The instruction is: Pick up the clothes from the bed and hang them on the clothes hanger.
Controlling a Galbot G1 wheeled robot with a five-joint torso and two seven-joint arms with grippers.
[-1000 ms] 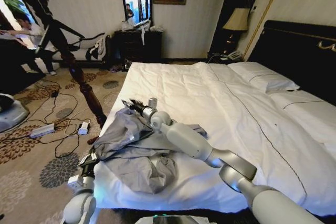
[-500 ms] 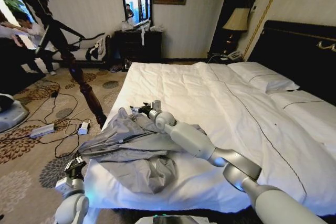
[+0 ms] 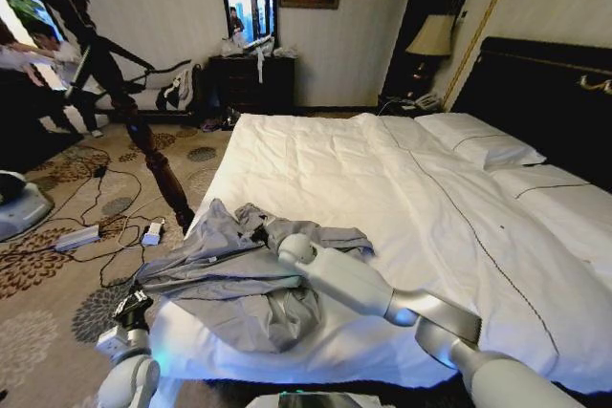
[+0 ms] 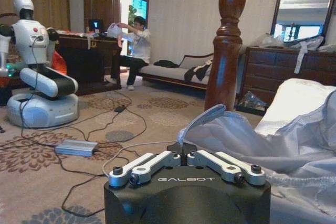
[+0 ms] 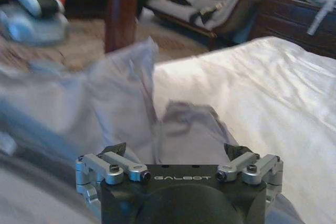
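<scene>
Head view: the shirt [image 3: 244,269] lies crumpled on the near left corner of the bed [image 3: 382,198]. The left gripper [image 3: 134,305] is left of the bed edge, pinching an edge of the shirt; compared with half a second ago it is almost at the same place. The right arm has moved nearer, its gripper now just over the cloth.

Left wrist view: the left gripper [image 4: 182,149] is closed on a shirt hem [image 4: 202,119].

Right wrist view: the right gripper [image 5: 176,150] has its fingers wide apart above the shirt [image 5: 126,93], holding nothing.
</scene>
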